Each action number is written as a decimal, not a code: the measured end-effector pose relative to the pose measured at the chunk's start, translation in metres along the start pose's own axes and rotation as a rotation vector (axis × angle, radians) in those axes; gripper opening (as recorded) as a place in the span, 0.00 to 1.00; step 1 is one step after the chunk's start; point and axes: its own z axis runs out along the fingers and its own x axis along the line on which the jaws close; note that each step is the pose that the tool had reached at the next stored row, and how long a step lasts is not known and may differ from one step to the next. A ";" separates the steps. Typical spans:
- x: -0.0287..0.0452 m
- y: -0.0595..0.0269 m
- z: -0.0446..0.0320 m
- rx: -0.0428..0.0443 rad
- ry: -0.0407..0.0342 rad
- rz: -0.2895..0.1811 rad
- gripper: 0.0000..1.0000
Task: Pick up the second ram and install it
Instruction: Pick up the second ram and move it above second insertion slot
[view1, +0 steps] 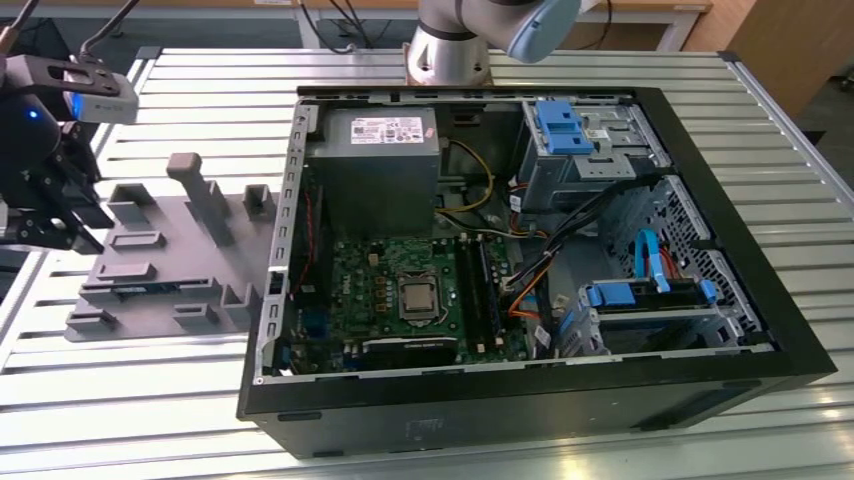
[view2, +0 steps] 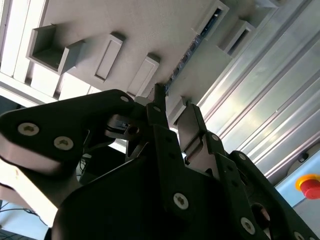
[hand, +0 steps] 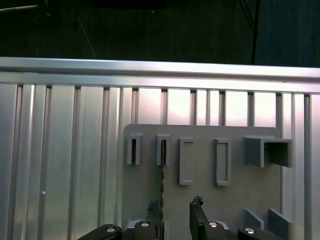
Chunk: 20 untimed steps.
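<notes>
Gripper (hand: 175, 217) spread apart, nothing held, hovering over gray fixture plate (hand: 240, 197). Second ram (hand: 162, 175) sits edge-up in its slot just below; long axis runs straight through the finger gap, closer to one finger.

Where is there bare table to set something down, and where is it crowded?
Free: slatted aluminium table above the gray fixture plate in the exterior view, and the strip below it, left of the open black computer case. Crowded: the plate's blocks beneath the gripper, and the case's interior.
</notes>
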 end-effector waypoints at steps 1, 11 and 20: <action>0.0000 0.0000 0.0009 0.0000 0.0001 0.000 0.38; 0.0017 -0.0001 0.0095 -0.0002 0.0002 0.000 0.38; 0.0037 -0.0003 0.0191 0.0000 0.0001 0.000 0.38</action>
